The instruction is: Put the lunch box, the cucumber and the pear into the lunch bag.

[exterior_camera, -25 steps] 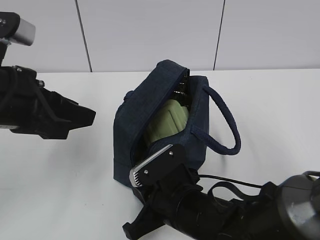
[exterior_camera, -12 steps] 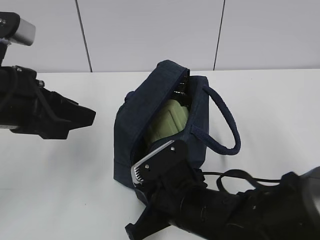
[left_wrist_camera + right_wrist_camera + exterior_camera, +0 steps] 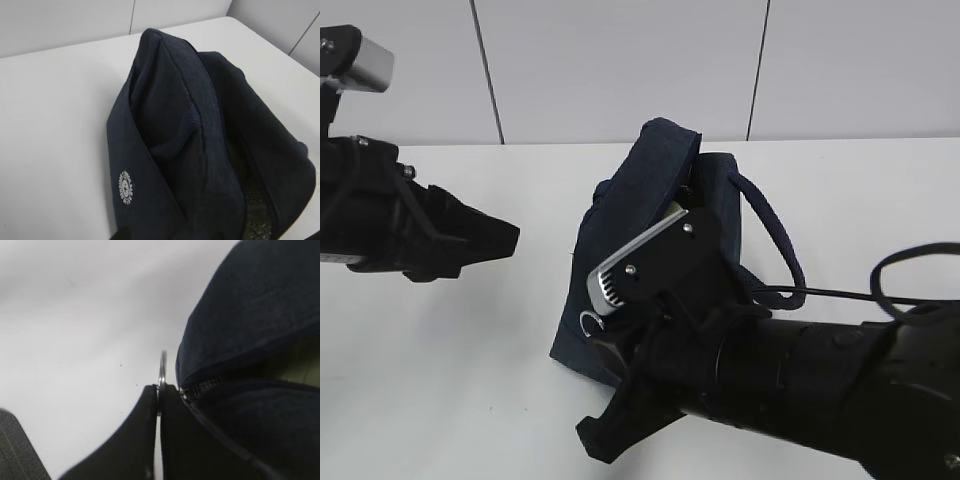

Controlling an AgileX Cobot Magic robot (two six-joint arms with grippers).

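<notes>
Right gripper clamped on the lunch bag's silver ring pull; left gripper half open and empty.

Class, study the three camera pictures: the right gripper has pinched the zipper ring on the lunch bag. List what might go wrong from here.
1. The right gripper pinches only the thin edge of the silver ring, so it may slip out under a pull.
2. The left gripper hangs apart from the lunch bag, so nothing steadies the bag; pulling may drag or tip it.
3. The pale green lunch box lies close behind the zipper, which may snag there.
</notes>
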